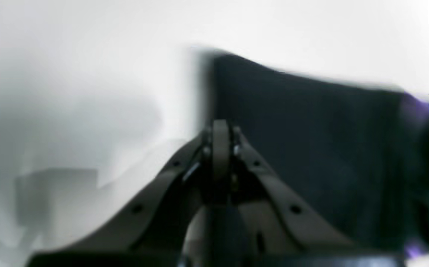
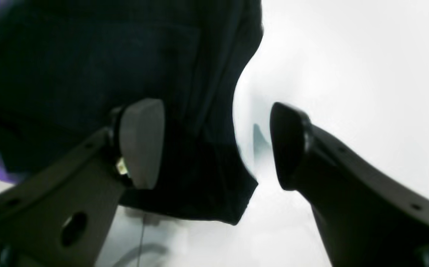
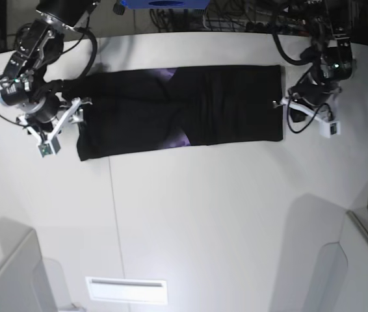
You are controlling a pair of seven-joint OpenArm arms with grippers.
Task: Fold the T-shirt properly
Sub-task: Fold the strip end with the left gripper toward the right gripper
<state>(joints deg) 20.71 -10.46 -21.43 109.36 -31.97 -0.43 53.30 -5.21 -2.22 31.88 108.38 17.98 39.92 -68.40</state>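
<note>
Across the far half of the white table [image 3: 190, 214] lies one shirt [image 3: 190, 107], black, folded into a long band running side to side. A patch of purple print shows at its middle fold and near the top edge. One thin seam line runs down the tabletop from under the band's left end. Near the front edge sits one pale flat strip [image 3: 127, 290]. Grey panels [image 3: 8, 279] stand at both front corners. Along the back edge: a tangle of dark cables [image 3: 236, 16] and one blue object [image 3: 164, 3], partly cut off.

Two arms, one at each end of the band.

Left of the overhead view: the right gripper [image 3: 75, 110] sits at the band's left end. Its wrist view shows the fingers spread wide, one dark pad [image 2: 142, 142] over the black cloth, the other dark pad [image 2: 288, 146] over bare table. The cloth's corner [image 2: 233, 218] hangs between them, pinched by neither. Released.

Right of the overhead view: the left gripper [image 3: 287, 101] sits just beside the band's right edge. Its wrist view is blurred; the fingers [image 1: 220, 148] meet at a point, clenched, with the cloth edge [image 1: 310, 148] right behind the tips. No fabric is caught between them. Gripper shadow [image 1: 62, 200] falls on the table to the left.
</note>
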